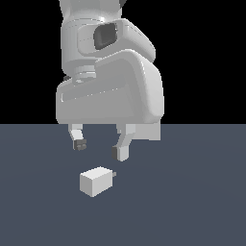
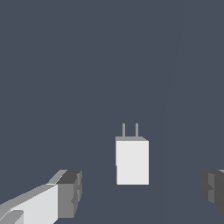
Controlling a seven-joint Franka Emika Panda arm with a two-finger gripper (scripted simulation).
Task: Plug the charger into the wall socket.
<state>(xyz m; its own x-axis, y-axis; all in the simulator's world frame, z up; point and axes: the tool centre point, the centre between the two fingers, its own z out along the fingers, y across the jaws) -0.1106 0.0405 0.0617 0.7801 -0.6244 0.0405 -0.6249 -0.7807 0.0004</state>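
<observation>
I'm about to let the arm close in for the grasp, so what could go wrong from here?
1. The charger sits off-centre between the open gripper fingers in the wrist view, so one finger may touch first and push it aside.
2. Its prongs stick out of one end; a grip near them might hinder plugging in.
3. The wall socket shows only partly, behind the gripper in the exterior view, so its position is hard to check.

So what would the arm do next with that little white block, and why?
Probably lower straight down so the open gripper straddles the charger. In the wrist view the charger lies between the two fingertips, and in the exterior view the gripper hangs above it, not touching. The wall socket is partly in view behind the gripper.
</observation>
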